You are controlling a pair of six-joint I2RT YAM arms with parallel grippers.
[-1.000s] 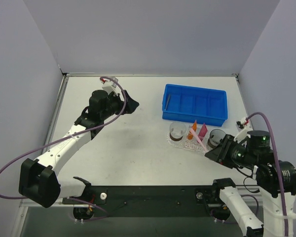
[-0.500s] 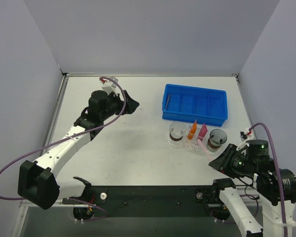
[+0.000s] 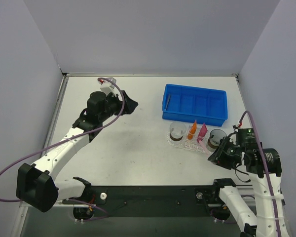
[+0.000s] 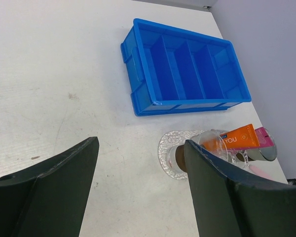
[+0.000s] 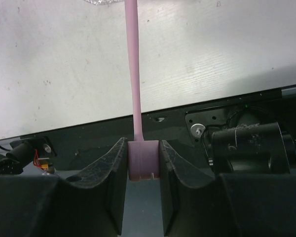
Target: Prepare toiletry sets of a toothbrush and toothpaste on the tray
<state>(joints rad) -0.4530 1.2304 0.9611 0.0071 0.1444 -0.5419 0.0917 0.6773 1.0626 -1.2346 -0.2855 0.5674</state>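
The right gripper (image 5: pixel 143 165) is pinching the squared end of the pink toothbrush (image 5: pixel 133 74), its two fingers pressing flat against either side of the handle. It is hanging over the near right part of the table (image 3: pixel 138 143). The toothbrush is stretching away from it toward the far side, its other end running out of the wrist view beside the bumpy rim of the tray (image 4: pixel 164 156). From above, the brush is hardly showing, so whether its tip is touching the tray is unclear. The clear tray is lying right of the table's middle, just near of the blue bin (image 3: pixel 195 102). On it two clear cups (image 3: pixel 177 131) are standing at the left and right ends, with the orange toothpaste tube (image 3: pixel 192 131) and the pink toothpaste tube (image 3: pixel 203 131) leaning between them, side by side. The left gripper (image 4: pixel 140 148) is hovering over the far left part of the table, well apart from the tray, its fingers spread wide and holding nothing.
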